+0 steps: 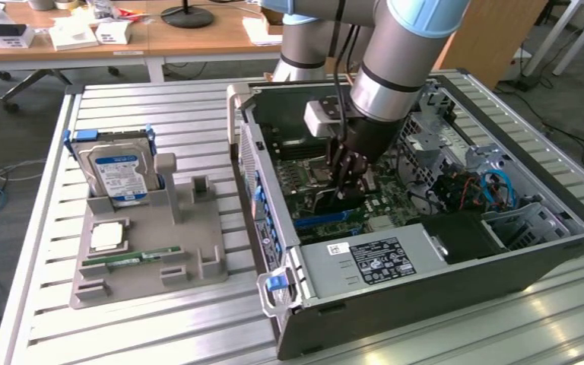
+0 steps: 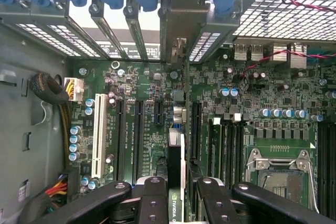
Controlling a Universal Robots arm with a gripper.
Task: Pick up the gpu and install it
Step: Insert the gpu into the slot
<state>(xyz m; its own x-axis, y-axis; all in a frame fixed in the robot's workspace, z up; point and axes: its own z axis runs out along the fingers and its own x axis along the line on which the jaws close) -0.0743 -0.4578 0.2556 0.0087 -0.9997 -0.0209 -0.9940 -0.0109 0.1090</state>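
Arm: slants steeply down into the open computer case.
Wrist: just inside the case's upper opening.
Gripper: deep in the case, fingers clamped on the gpu, held edge-on.

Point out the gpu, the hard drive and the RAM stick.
gpu (image 2: 175, 163): wrist view, the card's dark near edge.
hard drive (image 1: 119, 173): exterior view, its blue-white label.
RAM stick (image 1: 131, 259): exterior view, middle of the green board.
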